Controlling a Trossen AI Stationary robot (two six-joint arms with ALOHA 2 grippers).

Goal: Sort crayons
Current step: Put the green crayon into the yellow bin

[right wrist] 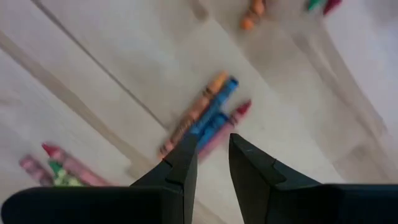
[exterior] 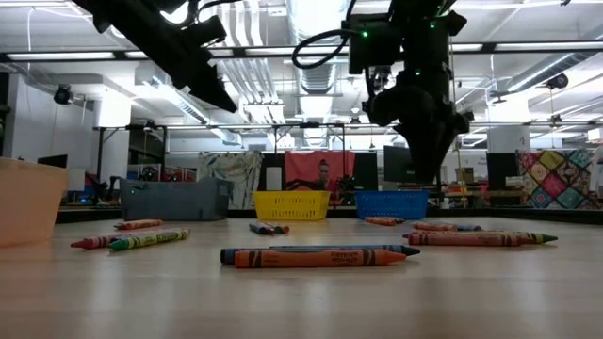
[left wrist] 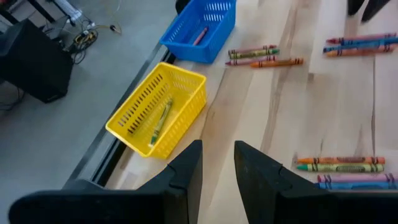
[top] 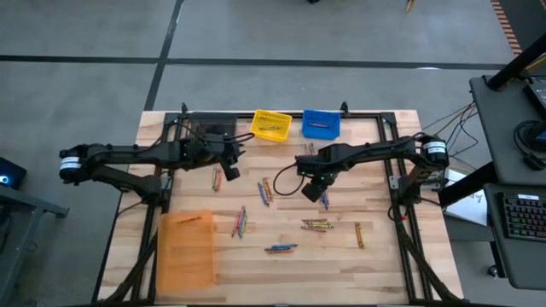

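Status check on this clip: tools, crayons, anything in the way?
Left tool empty, part open, near yellow bin. Right tool empty, part open, over orange, blue and red crayons. Most crayons loose on table. Nothing in the way.

Both arms are basically matte black, chunky jointed links with a white-and-silver cylinder cap at each shoulder end, far left and far right of the overhead shot. Black cables loop off the right arm mid-frame. Each gripper, left gripper (left wrist: 217, 165) and right gripper (right wrist: 212, 158), has two dark, blunt, wedge-shaped fingers.
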